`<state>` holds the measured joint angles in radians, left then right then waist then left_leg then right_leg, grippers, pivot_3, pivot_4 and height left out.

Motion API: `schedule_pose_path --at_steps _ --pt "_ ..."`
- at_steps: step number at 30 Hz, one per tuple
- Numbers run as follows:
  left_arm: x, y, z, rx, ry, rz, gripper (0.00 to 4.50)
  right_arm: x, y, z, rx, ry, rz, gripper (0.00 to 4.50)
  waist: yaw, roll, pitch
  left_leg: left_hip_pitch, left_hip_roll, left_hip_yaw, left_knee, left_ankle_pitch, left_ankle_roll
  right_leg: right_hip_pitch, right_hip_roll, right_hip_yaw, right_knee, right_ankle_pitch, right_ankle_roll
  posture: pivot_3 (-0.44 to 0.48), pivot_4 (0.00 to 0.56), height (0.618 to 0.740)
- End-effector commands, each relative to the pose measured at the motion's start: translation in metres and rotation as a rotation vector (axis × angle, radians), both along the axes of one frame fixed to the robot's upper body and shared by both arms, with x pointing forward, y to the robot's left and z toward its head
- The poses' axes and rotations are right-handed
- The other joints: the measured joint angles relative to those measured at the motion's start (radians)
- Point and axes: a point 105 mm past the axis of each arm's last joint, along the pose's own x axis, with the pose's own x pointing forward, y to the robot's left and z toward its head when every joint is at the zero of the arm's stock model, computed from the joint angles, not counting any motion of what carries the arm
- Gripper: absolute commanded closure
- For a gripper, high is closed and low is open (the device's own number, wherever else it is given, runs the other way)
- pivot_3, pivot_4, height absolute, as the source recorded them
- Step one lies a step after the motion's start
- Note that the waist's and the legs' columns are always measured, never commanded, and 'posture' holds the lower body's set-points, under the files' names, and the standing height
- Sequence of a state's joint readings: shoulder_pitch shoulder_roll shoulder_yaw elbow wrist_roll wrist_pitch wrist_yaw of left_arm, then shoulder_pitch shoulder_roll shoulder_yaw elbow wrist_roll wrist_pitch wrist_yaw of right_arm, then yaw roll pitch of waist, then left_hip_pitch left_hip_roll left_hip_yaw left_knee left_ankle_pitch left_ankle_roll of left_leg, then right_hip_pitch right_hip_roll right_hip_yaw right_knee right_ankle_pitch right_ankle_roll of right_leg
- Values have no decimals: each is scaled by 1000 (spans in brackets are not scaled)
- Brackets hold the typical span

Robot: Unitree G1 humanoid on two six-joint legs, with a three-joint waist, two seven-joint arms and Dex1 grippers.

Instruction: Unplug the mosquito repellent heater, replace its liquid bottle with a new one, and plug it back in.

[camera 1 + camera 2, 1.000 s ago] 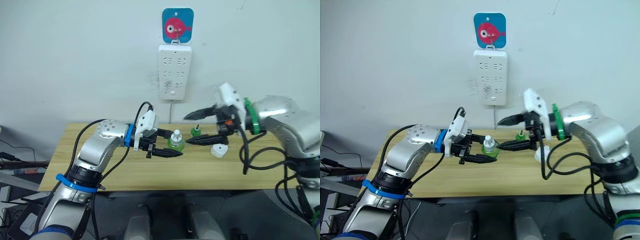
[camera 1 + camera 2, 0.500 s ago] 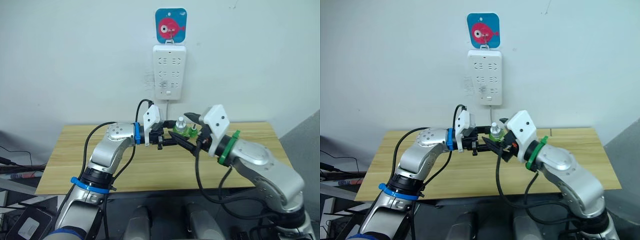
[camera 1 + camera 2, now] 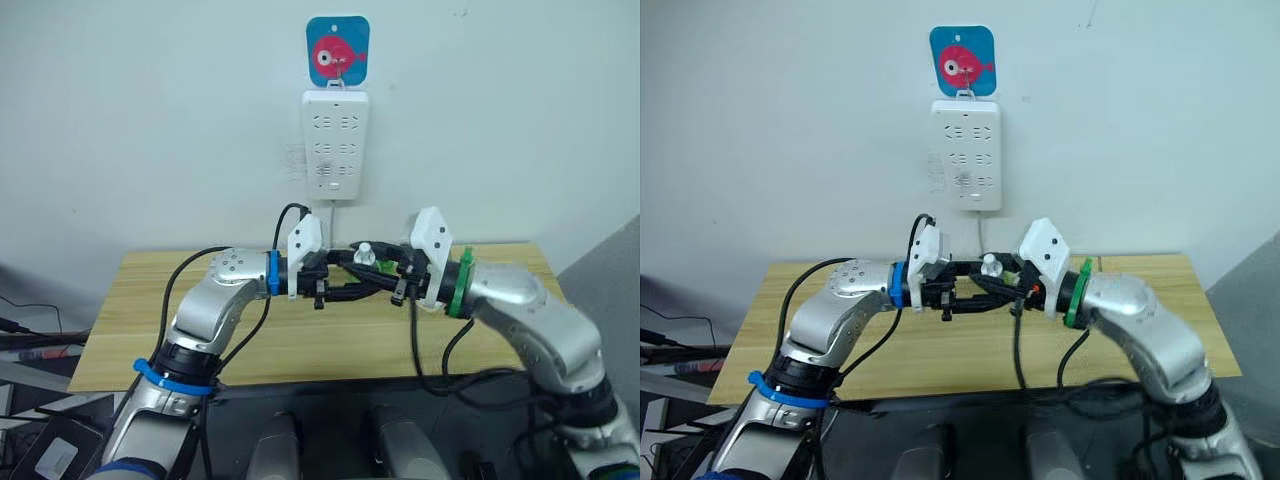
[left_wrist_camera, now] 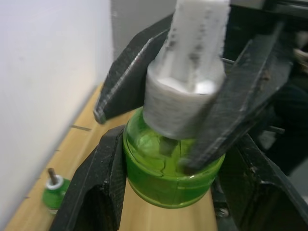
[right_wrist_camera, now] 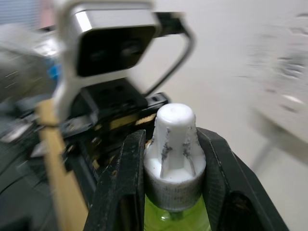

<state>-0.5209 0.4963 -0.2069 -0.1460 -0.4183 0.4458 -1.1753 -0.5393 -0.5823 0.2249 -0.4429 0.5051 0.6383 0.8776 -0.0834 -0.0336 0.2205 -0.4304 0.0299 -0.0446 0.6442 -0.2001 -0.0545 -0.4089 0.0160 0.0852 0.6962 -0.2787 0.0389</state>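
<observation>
Tabletop below, 1 power strip on the wall above. 1 green bottle is held upright above the tabletop between both arms, axis vertical. Left tool clamps its green body from the left; right tool clamps the white cap from the right. 1 spare small green bottle stands on the tabletop by the wall. Heater: can't locate.

left hand: clamped, raised | right hand: clamped, facing left
</observation>
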Motion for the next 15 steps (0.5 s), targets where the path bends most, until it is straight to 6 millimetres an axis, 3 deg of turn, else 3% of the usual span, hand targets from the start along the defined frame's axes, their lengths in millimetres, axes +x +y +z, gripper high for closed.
schedule_pose_path --at_steps 1,8,11,15 --pt "-23 11 -1 82 -5 -153 2219 6 -11 1 -109 15 185 3368 -1 0 0 1 0 -1 -1 0 0 0 0 -1 -1 0 0 -32 174 740" --pt "-10 13 5 61 -44 -111 2219 -1 -8 12 -117 81 269 3368 14 1 0 -2 0 -6 0 0 0 1 -1 -6 -1 0 -3 -40 176 740" --pt "-9 11 4 46 -52 -105 2219 -3 -16 21 -91 62 233 2381 26 1 1 -2 0 -7 1 0 0 1 -1 -8 0 0 -3 -55 172 740" --pt "-3 10 4 -3 -66 -53 2219 -8 -43 32 -127 7 121 1010 29 1 1 -2 0 -7 1 0 0 1 -2 -8 0 0 -2 -54 164 740"
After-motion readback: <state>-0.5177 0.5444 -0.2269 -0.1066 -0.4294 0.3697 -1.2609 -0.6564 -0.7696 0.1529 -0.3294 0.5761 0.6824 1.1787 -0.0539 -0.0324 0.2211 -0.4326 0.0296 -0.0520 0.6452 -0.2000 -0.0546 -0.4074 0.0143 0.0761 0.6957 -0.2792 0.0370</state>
